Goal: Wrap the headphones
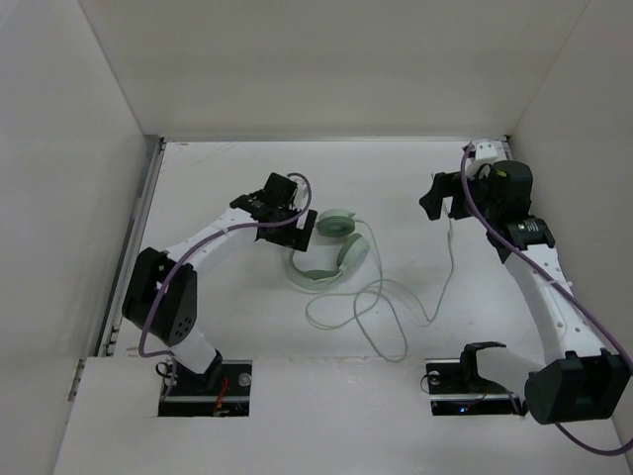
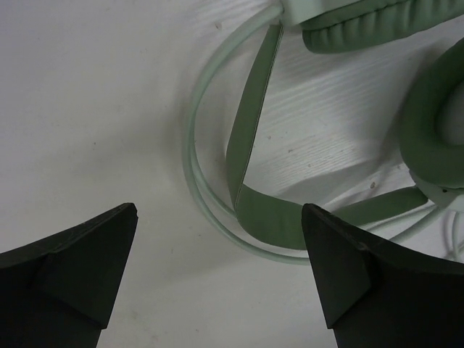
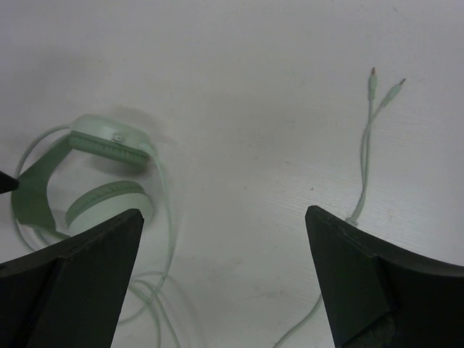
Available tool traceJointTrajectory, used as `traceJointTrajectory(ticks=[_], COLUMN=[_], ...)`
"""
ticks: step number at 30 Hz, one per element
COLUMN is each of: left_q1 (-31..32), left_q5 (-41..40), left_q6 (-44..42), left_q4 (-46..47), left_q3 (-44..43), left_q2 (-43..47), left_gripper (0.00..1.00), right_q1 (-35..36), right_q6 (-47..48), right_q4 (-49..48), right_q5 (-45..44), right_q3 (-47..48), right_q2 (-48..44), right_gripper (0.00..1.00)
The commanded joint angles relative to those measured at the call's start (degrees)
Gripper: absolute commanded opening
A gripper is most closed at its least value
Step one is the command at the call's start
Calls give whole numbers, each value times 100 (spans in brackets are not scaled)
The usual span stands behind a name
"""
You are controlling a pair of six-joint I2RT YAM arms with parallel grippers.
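White walled tabletop [image 1: 227,317]. Nearest, cable [image 1: 366,312] sprawled in loose loops just before the headphones [image 1: 331,252]. Over their headband [image 2: 250,130] — left gripper [image 1: 300,234], fingers spread, empty. Well right of them, right gripper [image 1: 445,203] likewise agape (forked plug [image 3: 382,88] there too). Approach stage, nothing wound yet; next, likely pinning the headband, catching the plug.

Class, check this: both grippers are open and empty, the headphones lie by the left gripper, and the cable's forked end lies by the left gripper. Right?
Wrong on the forked end: it lies by the right gripper, as the right wrist view shows. Both grippers are open and empty, and the headphones lie by the left gripper.
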State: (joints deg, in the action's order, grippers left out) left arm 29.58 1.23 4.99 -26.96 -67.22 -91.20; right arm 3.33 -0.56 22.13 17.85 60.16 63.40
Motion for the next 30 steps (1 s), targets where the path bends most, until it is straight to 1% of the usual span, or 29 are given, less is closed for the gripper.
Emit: traceJointTrajectory(ticks=[1, 8, 13, 15, 18, 20, 23, 27, 30], left_q1=[43, 87, 131, 157, 157, 157, 201, 271, 272], left_q5=[-220, -352, -413, -414, -405, -414, -405, -431, -405], left_q6=[168, 221, 397, 467, 643, 792, 933, 1047, 1153], left_q4=[217, 200, 226, 253, 270, 296, 393, 507, 551], left_q3=[121, 130, 341, 402, 482, 587, 693, 658, 596], left_q2=[-134, -521, -715, -776, -864, -926, -996, -1145, -1277], left_gripper=[98, 95, 87, 81, 63, 53, 49, 37, 31], right_q1=[250, 400, 400, 400, 330, 278, 181, 40, -13], right_q6=[-199, -489, -691, -753, -823, -858, -902, -955, -973], right_q4=[-402, -613, -824, -868, -895, -921, -939, -939, -939], right_q5=[87, 237, 325, 334, 360, 377, 413, 421, 439], right_q3=[277, 496, 514, 514, 540, 549, 549, 549, 523], right_q2=[23, 182, 208, 217, 235, 226, 200, 164, 138], right_gripper=[100, 100, 100, 100, 100, 100, 100, 100, 100])
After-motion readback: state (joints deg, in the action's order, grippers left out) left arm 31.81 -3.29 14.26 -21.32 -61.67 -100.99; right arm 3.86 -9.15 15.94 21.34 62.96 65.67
